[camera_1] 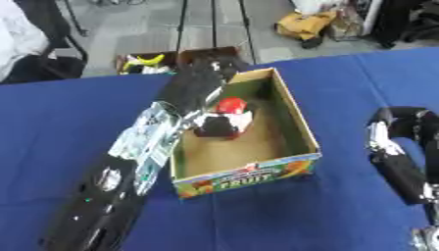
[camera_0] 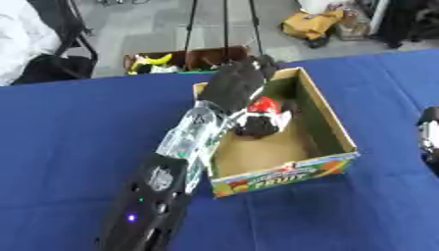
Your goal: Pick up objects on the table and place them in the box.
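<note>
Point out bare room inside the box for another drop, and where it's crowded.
Free: the box floor between the red, white and black object and the printed front wall, plus a strip along the right wall. Crowded: the far left corner, where the left hand hangs over the rim beside that object. The right hand shows at the right edge of the view.

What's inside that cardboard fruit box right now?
Inside the cardboard box lies a red, white and black object on the bare brown floor. The left hand reaches over the far corner, covering whatever lies beneath it.
</note>
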Robot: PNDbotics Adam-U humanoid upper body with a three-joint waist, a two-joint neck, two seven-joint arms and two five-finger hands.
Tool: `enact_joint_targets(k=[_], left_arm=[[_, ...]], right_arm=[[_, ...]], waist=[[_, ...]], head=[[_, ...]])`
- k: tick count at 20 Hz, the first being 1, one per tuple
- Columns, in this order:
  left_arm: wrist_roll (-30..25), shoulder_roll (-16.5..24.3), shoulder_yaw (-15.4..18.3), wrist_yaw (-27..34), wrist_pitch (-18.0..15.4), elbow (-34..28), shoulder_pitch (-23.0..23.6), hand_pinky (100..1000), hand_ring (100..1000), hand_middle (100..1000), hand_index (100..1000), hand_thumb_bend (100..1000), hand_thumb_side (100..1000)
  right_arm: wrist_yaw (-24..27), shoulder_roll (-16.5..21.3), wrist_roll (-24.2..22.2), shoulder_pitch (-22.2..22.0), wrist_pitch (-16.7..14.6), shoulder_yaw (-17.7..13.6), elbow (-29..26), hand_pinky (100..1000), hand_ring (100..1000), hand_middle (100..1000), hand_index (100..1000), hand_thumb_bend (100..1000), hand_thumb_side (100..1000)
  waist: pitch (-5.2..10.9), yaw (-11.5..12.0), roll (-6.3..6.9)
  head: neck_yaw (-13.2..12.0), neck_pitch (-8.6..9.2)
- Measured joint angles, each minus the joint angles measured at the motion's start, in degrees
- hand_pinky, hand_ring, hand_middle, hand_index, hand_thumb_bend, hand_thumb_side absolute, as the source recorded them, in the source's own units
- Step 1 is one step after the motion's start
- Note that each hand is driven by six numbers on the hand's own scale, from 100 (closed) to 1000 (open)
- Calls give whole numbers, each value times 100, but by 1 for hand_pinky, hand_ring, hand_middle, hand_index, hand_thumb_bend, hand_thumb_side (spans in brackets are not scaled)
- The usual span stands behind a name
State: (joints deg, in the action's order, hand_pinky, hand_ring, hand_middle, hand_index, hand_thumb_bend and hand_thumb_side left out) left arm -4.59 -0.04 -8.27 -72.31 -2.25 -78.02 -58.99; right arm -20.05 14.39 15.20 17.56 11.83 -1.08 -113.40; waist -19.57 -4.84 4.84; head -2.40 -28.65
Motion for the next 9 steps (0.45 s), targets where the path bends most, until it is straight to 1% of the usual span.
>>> enact_joint_targets(k=[1, 3, 5, 7, 9], left_arm=[[101, 86, 35, 389, 73, -224, 51, 563, 784, 778, 948, 175, 771], [212, 242, 113, 1288, 246, -657, 167, 544, 766, 752, 931, 127, 796], [248, 419, 188, 2209, 447, -1079, 299, 536, 756, 737, 918, 127, 819], [265, 638, 260, 2985, 612, -1511, 452, 524, 742, 724, 916, 120, 831], [319, 892, 365, 3583, 750, -1961, 672, 455, 677, 685, 899, 112, 831]], right_arm=[[0, 0, 6, -10, 4, -5, 0, 727, 527, 428, 652, 100, 508], [-1, 0, 23, -47, 10, -29, 0, 727, 528, 428, 652, 100, 508], [-3, 1, 35, -54, 9, -35, 0, 727, 528, 429, 653, 100, 508], [-7, 2, 62, -96, 6, -63, 0, 727, 528, 430, 653, 100, 507], [-10, 3, 88, -102, 2, -73, 0, 727, 528, 430, 653, 100, 507]], waist=[[16, 34, 1], [54, 100, 9], [98, 168, 29], [142, 270, 32], [165, 385, 32]], head=[[33, -4], [108, -26], [203, -68], [301, -120], [384, -166]])
